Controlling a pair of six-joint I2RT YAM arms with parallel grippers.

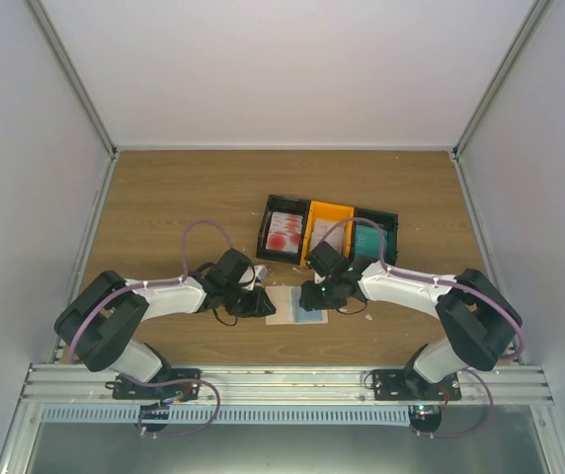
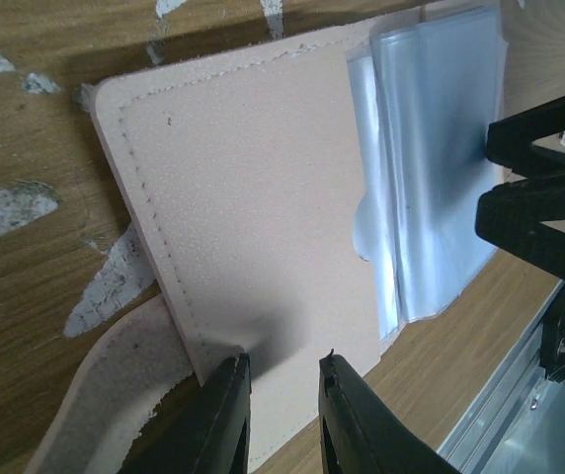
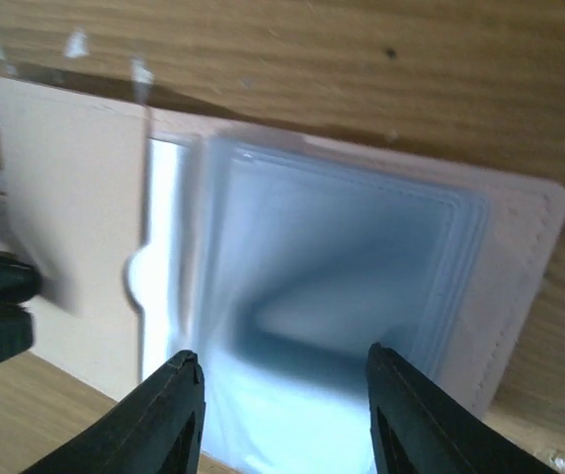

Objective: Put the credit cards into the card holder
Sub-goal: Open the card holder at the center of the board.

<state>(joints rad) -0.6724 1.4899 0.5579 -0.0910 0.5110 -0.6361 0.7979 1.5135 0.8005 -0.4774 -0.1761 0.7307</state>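
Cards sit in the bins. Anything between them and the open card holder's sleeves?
Only the arms. The right end effector hangs open over the clear sleeves of the card holder, its wrist between bins and holder. The left end effector sits at the beige flap, clear of the sleeves.

Clearance about the card holder (image 1: 287, 309), lying opened towards the table's (image 1: 164, 197) near edge.
The left gripper (image 1: 263, 304) closes off its left side and the right gripper (image 1: 317, 299) its right, leaving a narrow gap above it. Three bins (image 1: 328, 229) stand just beyond, barring the far side. Both arms (image 1: 169, 294) span the near corners; the strip beyond the bins, up to the side walls (image 1: 26, 148), is unobstructed.
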